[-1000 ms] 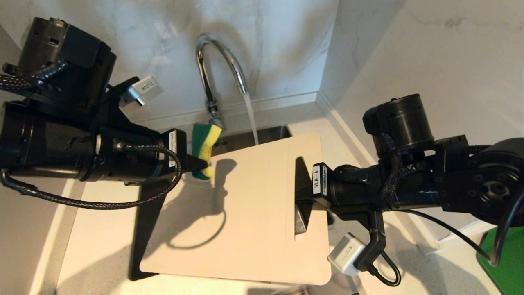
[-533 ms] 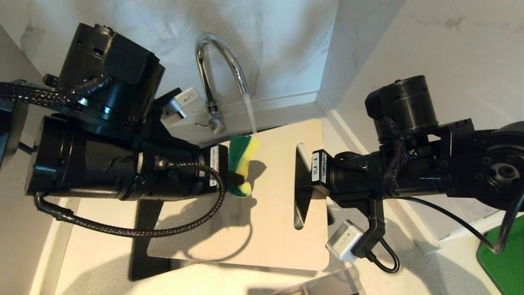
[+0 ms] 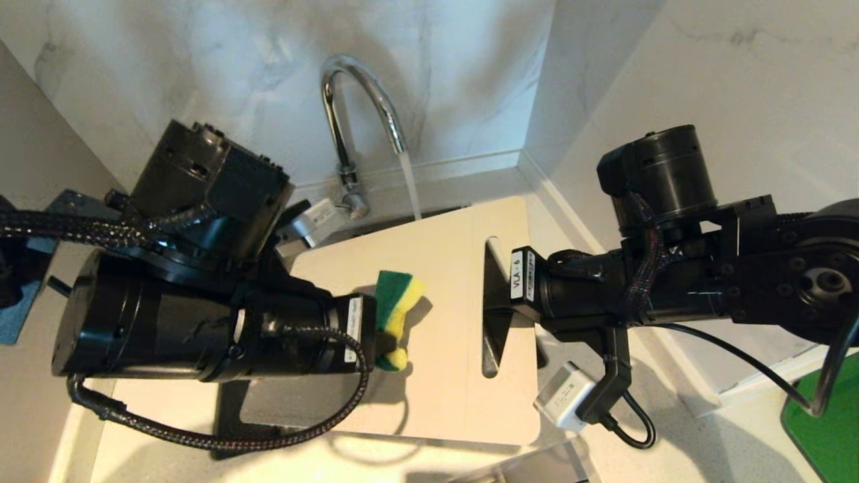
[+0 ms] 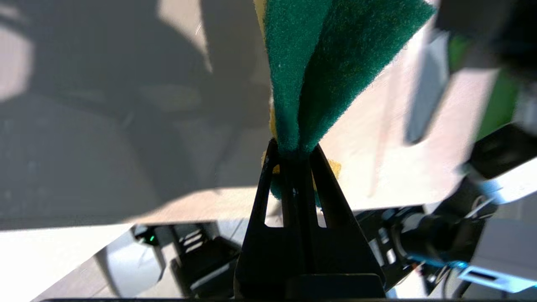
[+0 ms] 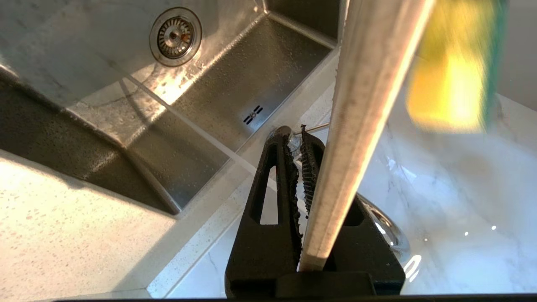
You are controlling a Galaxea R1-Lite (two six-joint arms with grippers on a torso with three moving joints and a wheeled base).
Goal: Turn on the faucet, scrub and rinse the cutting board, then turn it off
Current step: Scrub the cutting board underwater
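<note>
- The right claw [image 3: 498,305] pinches the flat, pale cream cutting board [image 3: 443,322] at its slotted handle end, holding it over the steel sink [image 5: 235,79]; the board's long axis runs away from that claw toward the left one.
- The left claw [image 3: 384,335] is clamped on a fuzzy green-and-yellow sponge [image 3: 396,302], pressed against the board's face.
- Beyond both claws, the shiny arched faucet [image 3: 356,100] runs water.

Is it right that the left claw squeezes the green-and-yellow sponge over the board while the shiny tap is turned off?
Not quite. The shiny chrome gooseneck tap is on: the head view shows water running. The left claw does squeeze the green-and-yellow sponge over the pale beige cutting board.
</note>
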